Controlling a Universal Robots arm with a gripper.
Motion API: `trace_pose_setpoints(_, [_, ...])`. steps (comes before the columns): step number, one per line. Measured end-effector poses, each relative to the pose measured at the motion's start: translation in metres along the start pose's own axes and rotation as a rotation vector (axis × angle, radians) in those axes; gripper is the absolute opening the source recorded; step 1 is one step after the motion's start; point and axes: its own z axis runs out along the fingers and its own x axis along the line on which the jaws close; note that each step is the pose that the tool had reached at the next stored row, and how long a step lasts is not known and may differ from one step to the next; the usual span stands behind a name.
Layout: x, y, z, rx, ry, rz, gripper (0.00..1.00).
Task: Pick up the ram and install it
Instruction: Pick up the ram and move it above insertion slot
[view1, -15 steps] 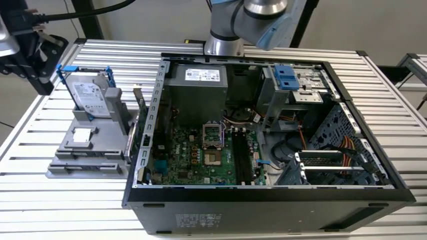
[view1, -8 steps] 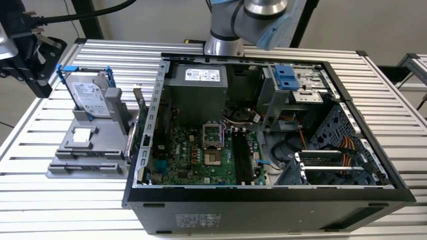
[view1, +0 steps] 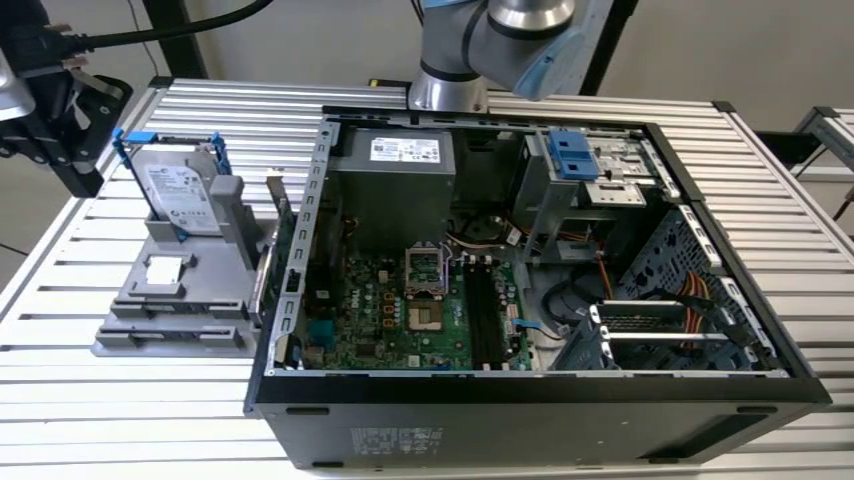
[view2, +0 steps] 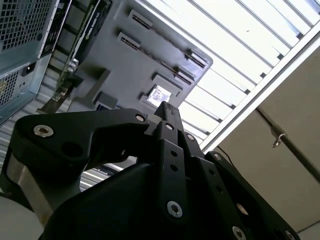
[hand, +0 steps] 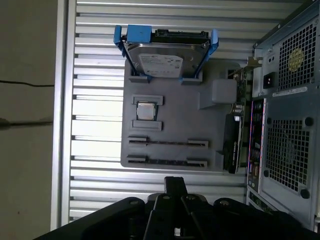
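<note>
Two ram sticks stand on edge in the slots of the grey holder (hand: 172, 107): one ram (hand: 167, 142) and a second ram (hand: 167, 162) nearer my gripper. They are thin dark strips between grey end clips. My gripper (hand: 175, 184) hovers high above the holder, about over the ram slots, shut with nothing in it. In the second wrist view the gripper (view2: 167, 107) points at the holder (view2: 120, 65). In the exterior view the gripper (view1: 80, 170) hangs high, to the left of the holder (view1: 174, 300). The motherboard's black memory slots (view1: 487, 320) lie in the open computer case (view1: 534, 385).
A hard drive in a blue frame (hand: 165, 57) stands at the holder's far end, with a processor chip (hand: 146, 111) in a pocket beside it. An expansion card (hand: 232, 145) stands between holder and case. The slatted metal table (view1: 134, 400) ends near the holder.
</note>
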Motion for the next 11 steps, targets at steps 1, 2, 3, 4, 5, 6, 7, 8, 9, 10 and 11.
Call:
trace_pose_setpoints(1, [0.0,0.0,0.0,0.0,0.0,0.0,0.0])
trace_pose_setpoints(2, [0.0,0.0,0.0,0.0,0.0,0.0,0.0])
trace_pose_setpoints(3, [0.0,0.0,0.0,0.0,0.0,0.0,0.0])
trace_pose_setpoints(4, [0.0,0.0,0.0,0.0,0.0,0.0,0.0])
trace_pose_setpoints(5, [0.0,0.0,0.0,0.0,0.0,0.0,0.0])
trace_pose_setpoints(6, [0.0,0.0,0.0,0.0,0.0,0.0,0.0])
trace_pose_setpoints(7, [0.0,0.0,0.0,-0.0001,0.0,0.0,0.0])
trace_pose_setpoints(8, [0.0,0.0,0.0,0.0,0.0,-0.001,0.0])
trace_pose_setpoints(9, [0.0,0.0,0.0,0.0,0.0001,-0.001,0.0])
trace_pose_setpoints(10, [0.0,0.0,0.0,0.0,0.0002,-0.003,0.0])
trace_pose_setpoints(11, [0.0,0.0,0.0,0.0,0.0004,-0.007,0.0])
